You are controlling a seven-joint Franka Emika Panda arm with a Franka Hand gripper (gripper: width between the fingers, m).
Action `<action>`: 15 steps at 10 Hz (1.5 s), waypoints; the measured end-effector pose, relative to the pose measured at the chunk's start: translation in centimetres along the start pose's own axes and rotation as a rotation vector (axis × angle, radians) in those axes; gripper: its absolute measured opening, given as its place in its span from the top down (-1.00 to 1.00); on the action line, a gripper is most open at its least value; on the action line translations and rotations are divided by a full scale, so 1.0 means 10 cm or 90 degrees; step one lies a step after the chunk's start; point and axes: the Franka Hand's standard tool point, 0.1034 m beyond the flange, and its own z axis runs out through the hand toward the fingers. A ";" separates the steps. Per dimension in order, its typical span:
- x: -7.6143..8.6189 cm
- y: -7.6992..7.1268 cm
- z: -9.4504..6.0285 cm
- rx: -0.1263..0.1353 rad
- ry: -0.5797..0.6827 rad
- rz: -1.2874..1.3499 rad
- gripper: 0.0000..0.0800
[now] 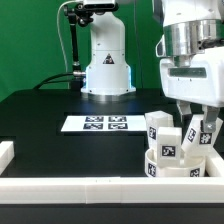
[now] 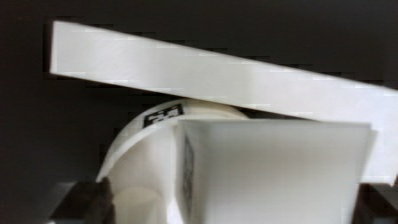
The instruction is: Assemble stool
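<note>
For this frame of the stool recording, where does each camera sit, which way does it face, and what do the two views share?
Exterior view: off the arm, looking level across the black table at the flat white marker board, the round white plastic stool disc with blocky white legs by the white border rail; arm base and gripper show.
Wrist view: on the wrist, close on a tagged white leg and a white rail; dark fingers barely show.
Shared: the stool parts and rail.

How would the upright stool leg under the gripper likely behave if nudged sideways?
The leg looks like rigid moulded plastic, so it probably won't flex. Standing tall on the round seat disc, it may tip rather than slide. The gripper sits close beside it; contact is unclear.
</note>
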 end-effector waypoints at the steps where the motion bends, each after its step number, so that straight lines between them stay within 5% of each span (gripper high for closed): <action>1: -0.02 -0.03 -0.04 0.002 -0.003 -0.011 -0.58; 5: -0.06 -0.08 -0.15 0.006 -0.011 -0.035 -0.62; 10: -0.12 -0.09 -0.13 -0.001 0.012 -0.364 -0.62; 15: -0.16 -0.15 -0.15 0.018 0.031 -0.655 -0.62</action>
